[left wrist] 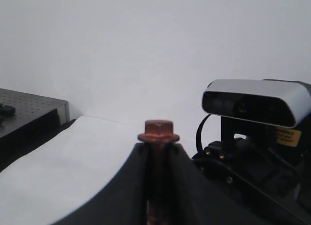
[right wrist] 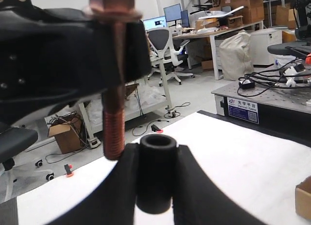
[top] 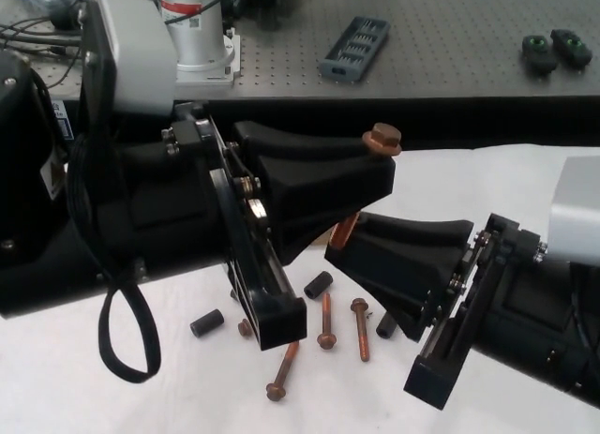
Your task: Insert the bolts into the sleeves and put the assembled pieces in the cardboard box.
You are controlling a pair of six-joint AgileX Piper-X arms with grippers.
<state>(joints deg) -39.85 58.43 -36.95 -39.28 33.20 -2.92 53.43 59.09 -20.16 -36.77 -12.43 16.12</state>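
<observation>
Holding a bolt (top: 382, 137) upright with its head on top, your left gripper (top: 373, 167) hangs over the white cloth (top: 56, 387), its arm lying toward 9 o'clock in the high view. Its fingers are clamped on the shank just under the flange; you see the same grip from the left wrist (left wrist: 158, 154). Your right gripper (top: 339, 248) sits just at 5 o'clock of the left one, its arm running off toward 4 o'clock. It is pinched on a black sleeve (right wrist: 156, 171), which stands upright with its bore open. From the right wrist, the bolt's threaded end hangs just beside the sleeve's rim, level with it and not in the bore. At 6 o'clock of both grippers, four more bolts (top: 325, 321) lie flat on the cloth, with three loose sleeves (top: 206, 322) scattered among them. A corner of the box (right wrist: 304, 198) rests on the cloth, well apart from the held sleeve.
</observation>
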